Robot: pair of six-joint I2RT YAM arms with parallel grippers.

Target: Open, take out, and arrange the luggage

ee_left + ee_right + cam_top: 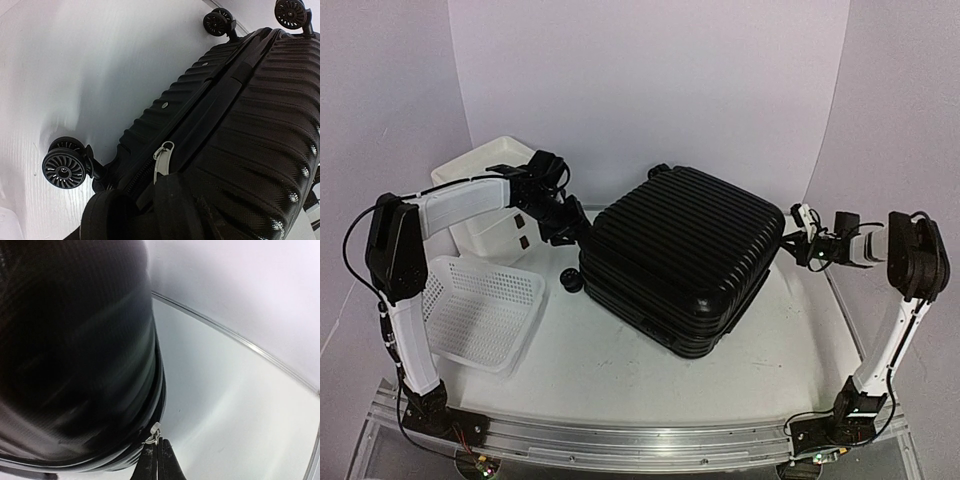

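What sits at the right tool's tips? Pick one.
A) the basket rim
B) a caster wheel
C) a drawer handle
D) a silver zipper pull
D: in the right wrist view, the shut right tool pinches the silver pull at the luggage seam.

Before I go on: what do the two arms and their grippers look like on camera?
The left arm and right arm each have white link shells, bulky black joint housings and black bases, with thin black cables looping alongside. The left gripper looks all black; the right gripper has a white-and-black body and slim dark jaws.
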